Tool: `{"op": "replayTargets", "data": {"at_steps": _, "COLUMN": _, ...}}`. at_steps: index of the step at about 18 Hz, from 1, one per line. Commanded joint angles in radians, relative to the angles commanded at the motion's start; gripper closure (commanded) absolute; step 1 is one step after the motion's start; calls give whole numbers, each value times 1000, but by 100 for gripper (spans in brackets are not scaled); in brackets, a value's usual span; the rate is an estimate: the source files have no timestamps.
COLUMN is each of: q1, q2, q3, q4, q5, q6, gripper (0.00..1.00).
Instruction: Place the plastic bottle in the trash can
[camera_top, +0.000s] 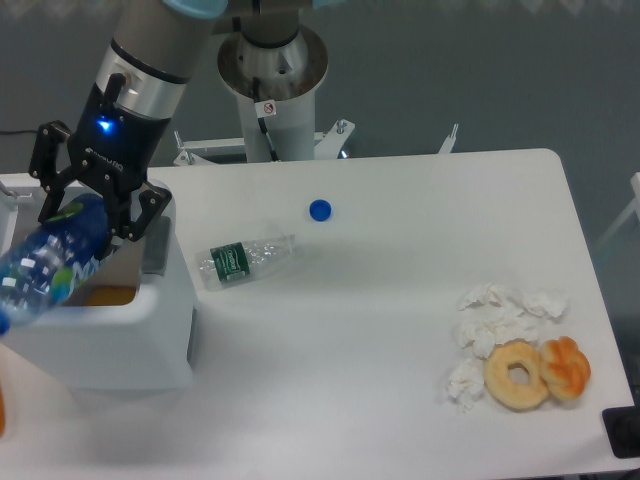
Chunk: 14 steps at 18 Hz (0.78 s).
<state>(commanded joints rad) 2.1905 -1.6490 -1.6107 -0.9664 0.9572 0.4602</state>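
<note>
The plastic bottle (45, 262), large, blue-tinted with a blue label, hangs tilted over the trash can, its neck end pointing down-left at the frame's left edge. My gripper (85, 215) is letting go of the bottle's upper end, directly above the bin's opening. The trash can (150, 330) is a big white boxy bin at the table's left, with a grey panel on its right inner side and something orange inside.
A smaller clear crushed bottle with a green label (245, 260) lies right of the bin. A blue cap (320, 209) lies further right. Crumpled tissues (495, 320), a bagel (517, 374) and a pastry (566, 366) sit at the front right.
</note>
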Motion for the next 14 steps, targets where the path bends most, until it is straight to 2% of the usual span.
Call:
{"op": "replayTargets", "data": {"at_steps": 1, "q1": 0, "q2": 0, "q3": 0, "q4": 2, "q5": 0, "q6": 2, "gripper": 6}}
{"op": "replayTargets", "data": {"at_steps": 5, "q1": 0, "q2": -3, "q3": 0, "q4": 2, "q5": 0, "q6": 2, "gripper": 1}}
{"op": "replayTargets", "data": {"at_steps": 11, "q1": 6, "q2": 0, "q3": 3, "q4": 2, "q5": 14, "q6": 37, "gripper": 0}}
{"op": "replayTargets", "data": {"at_steps": 14, "q1": 66, "q2": -2, "q3": -11, "q4": -3, "q5": 29, "q6": 113, "gripper": 0}}
